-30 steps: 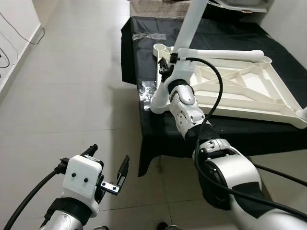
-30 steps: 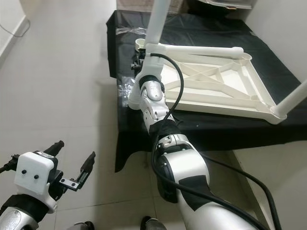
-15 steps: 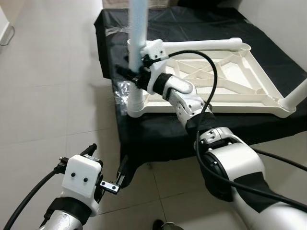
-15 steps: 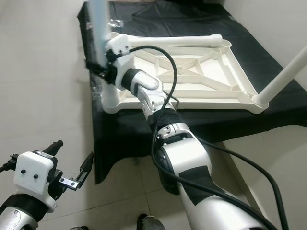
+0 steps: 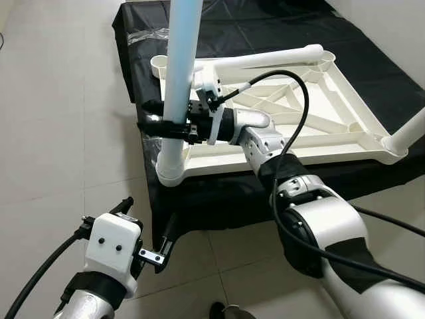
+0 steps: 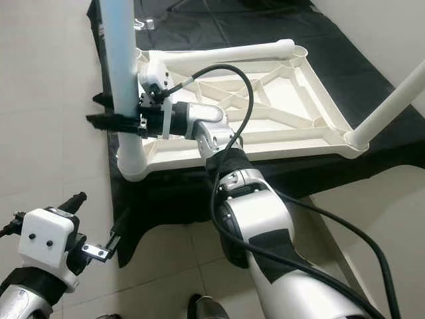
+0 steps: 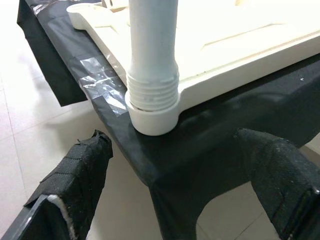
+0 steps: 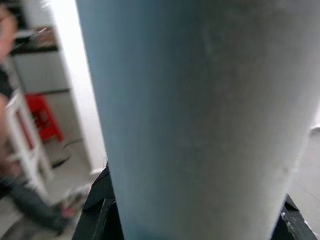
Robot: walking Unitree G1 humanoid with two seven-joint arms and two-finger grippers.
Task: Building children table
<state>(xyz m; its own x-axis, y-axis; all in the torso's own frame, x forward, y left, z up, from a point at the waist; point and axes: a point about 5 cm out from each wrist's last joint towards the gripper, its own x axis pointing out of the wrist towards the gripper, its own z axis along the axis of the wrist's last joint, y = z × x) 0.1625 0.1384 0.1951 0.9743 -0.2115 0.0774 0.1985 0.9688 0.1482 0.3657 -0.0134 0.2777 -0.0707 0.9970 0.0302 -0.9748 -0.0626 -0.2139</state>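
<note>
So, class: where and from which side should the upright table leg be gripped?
Grip the plain round shaft of the upright leg, above its ribbed base in the corner socket. Come in sideways across the tabletop, as the right gripper does; that side looks clear.

Right arm stretched forward, wrist turned sideways, right gripper point(image 5: 161, 124) with black fingers point(image 6: 106, 121) clamped either side of the upright leg point(image 5: 180, 66). Left gripper point(image 5: 147, 229) low (idle), fingers parted.

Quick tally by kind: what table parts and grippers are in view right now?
Table legs: 3 (upright, lying, near right corner)
Tabletop: 1
Black cloth: 1
Grippers: 2 (right gripper, left gripper)
Total: 7
</note>
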